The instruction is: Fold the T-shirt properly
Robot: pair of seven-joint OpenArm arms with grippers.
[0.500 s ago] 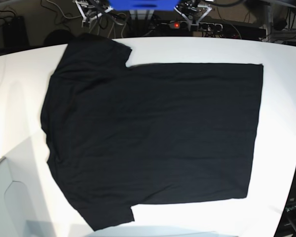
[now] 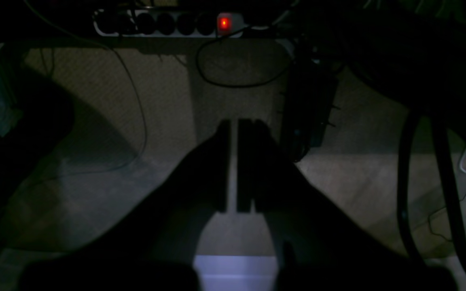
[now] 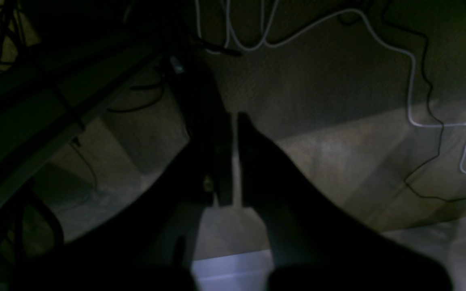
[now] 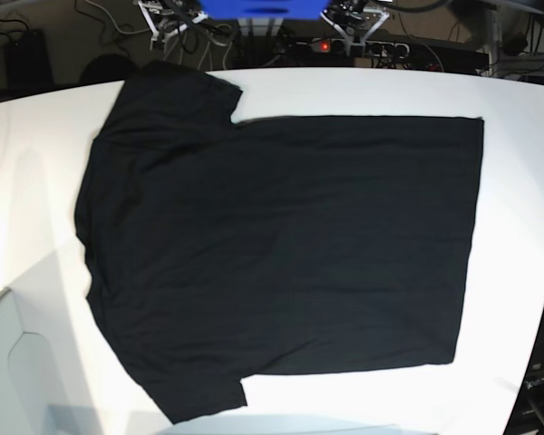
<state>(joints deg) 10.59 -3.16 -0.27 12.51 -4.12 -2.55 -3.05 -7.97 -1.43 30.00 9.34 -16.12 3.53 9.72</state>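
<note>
The black T-shirt lies spread flat on the white table, collar end to the left and hem to the right, one sleeve at the top left and one at the bottom left. No orange label shows. Both arms are parked behind the table's far edge, away from the shirt. My left gripper hangs over the floor, its fingers together with a thin slit, holding nothing. My right gripper is the same in the right wrist view. Neither wrist view shows the shirt.
A power strip with a red light sits on the frame behind the table, and several cables lie on the floor there. A blue object stands between the arm bases. A grey panel sits at the table's near left corner.
</note>
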